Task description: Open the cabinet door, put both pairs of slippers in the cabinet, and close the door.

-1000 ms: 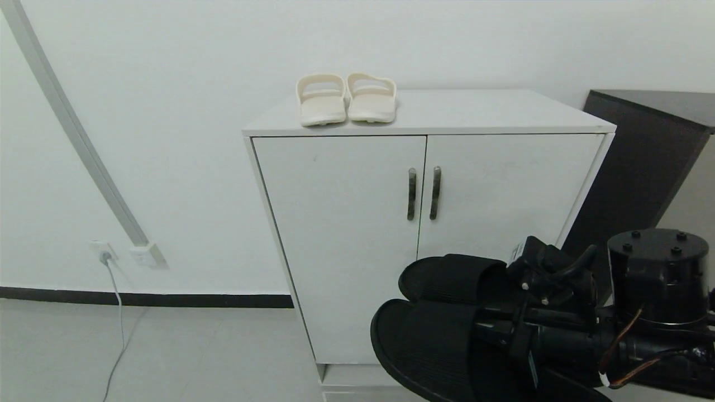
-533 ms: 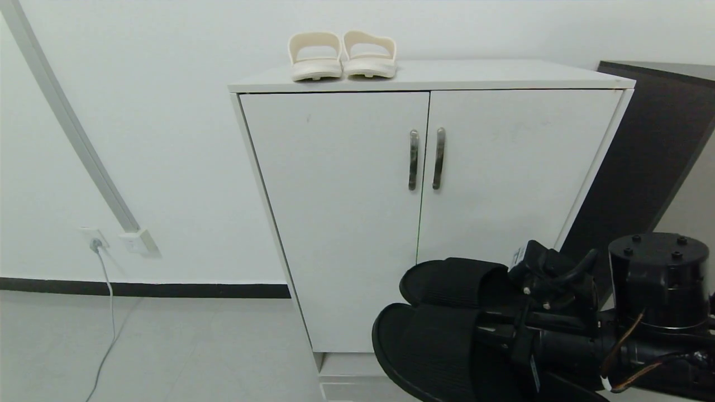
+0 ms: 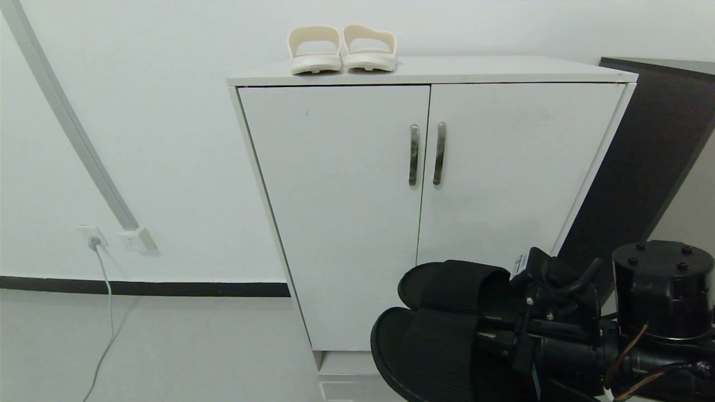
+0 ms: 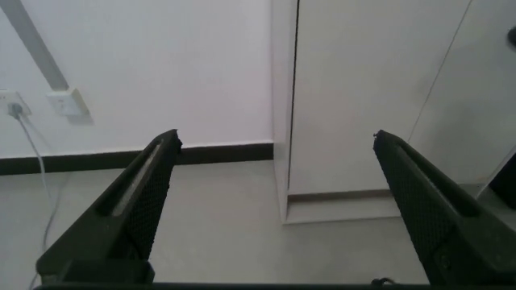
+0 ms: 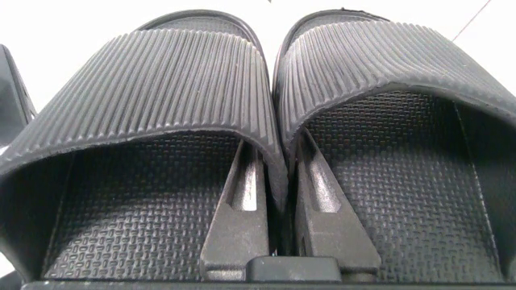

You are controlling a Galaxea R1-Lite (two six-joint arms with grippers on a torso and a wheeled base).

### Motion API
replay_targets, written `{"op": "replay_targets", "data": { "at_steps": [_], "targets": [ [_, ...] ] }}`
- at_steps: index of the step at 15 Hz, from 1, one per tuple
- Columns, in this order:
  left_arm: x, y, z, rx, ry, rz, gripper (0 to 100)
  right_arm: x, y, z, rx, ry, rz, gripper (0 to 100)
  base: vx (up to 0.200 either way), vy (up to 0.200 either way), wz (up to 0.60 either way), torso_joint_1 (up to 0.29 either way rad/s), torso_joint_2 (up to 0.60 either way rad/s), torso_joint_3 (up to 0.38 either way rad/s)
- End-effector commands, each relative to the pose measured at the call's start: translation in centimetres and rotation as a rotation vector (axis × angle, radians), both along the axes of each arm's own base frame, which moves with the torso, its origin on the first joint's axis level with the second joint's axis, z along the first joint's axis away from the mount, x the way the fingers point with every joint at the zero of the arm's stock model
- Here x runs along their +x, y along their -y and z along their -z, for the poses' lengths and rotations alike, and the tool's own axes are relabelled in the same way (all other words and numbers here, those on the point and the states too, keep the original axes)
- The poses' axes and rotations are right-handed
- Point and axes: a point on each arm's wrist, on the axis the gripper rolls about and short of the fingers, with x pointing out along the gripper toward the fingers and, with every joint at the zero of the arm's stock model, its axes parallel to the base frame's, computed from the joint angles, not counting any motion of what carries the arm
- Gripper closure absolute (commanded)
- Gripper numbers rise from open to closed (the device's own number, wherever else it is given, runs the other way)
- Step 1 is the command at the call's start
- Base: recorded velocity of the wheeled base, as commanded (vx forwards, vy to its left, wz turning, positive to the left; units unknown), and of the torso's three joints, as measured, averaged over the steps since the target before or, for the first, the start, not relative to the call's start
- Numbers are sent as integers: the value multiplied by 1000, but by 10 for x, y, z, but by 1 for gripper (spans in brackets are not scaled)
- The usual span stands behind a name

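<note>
Head view: floor [image 3: 167, 346] left of cabinet [image 3: 335, 223]

Cabinet [image 3: 335, 223] was plain white; handles [image 3: 414, 154] dull grey metal. Cream slippers [image 3: 342, 50] were plain. Black slippers [image 3: 435, 335] bore ribbed straps [image 5: 161, 80], diamond-embossed footbeds [image 5: 145, 193]. Wall [image 3: 167, 111] was white, skirting [image 3: 139, 288] black, floor [image 3: 195, 352] pale grey, conduit [image 3: 72, 128] grey. Adjacent unit [image 3: 653, 156] was dark, near black.

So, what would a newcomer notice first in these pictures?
Low in front of the cabinet, the right hand pinches the black slippers together. Next, the cream slippers sit side by side on top of the cabinet, whose two doors are shut.
</note>
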Motion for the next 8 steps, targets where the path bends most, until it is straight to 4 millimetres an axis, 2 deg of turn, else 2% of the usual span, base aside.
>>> {"op": "replay_targets", "data": {
  "at_steps": [1,3,5,7,8],
  "targets": [
    [17,1,-35,-32,-84,46,0,-1,-1,2,-8,-1,-6,100,0,0,0,0,0,0],
    [42,4,-52,-45,-166,163,0,-2,0,3,-12,-4,-8,100,0,0,0,0,0,0],
    [68,8,-66,-63,-168,293,0,-3,-2,3,-17,9,-17,100,0,0,0,0,0,0],
    [100,11,-77,-72,-189,358,0,-4,-2,4,-21,7,-24,100,0,0,0,0,0,0],
    [107,12,-80,-73,-188,367,0,-5,-2,5,-22,4,-27,100,0,0,0,0,0,0]
  ]
}}
